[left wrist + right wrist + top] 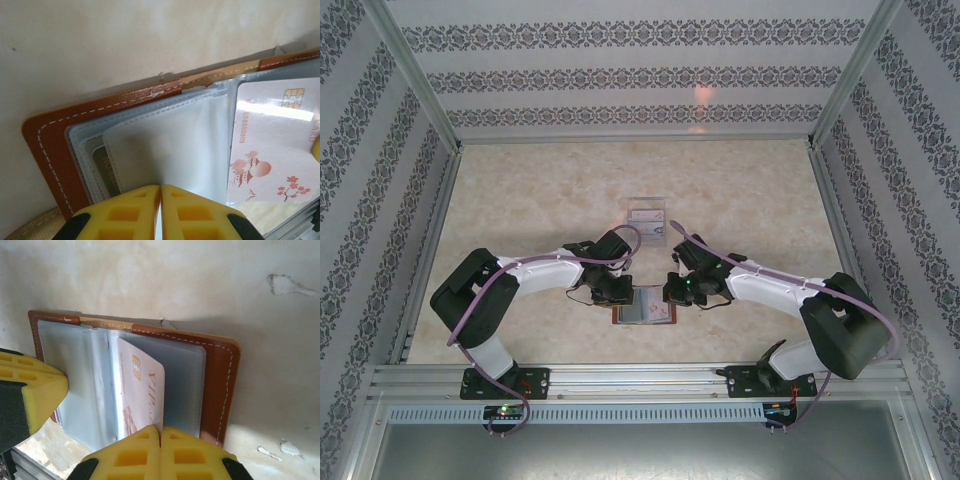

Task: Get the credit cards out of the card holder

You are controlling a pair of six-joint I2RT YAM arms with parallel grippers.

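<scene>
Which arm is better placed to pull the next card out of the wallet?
Right. The right jaws are shut on the near edge of the white card, while the left jaws pinch a clear sleeve of the wallet away from that card, likely holding it steady.

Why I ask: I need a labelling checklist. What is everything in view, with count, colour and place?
card holder: one, reddish-brown leather with clear grey sleeves, lying open on the table between the tools.
credit card: one plainly seen, white with gold chip and red blossom print, sticking out of a sleeve.
tan card: apparently one, tucked in a left-side sleeve.
small box: one, pale and clear-looking, beyond the holder; contents too small to tell.
table: one, beige marbled.
walls: three, patterned wallpaper, around the table.
left tool: one, yellow, shut on a holder sleeve.
right tool: one, yellow, shut on the credit card's edge.
</scene>
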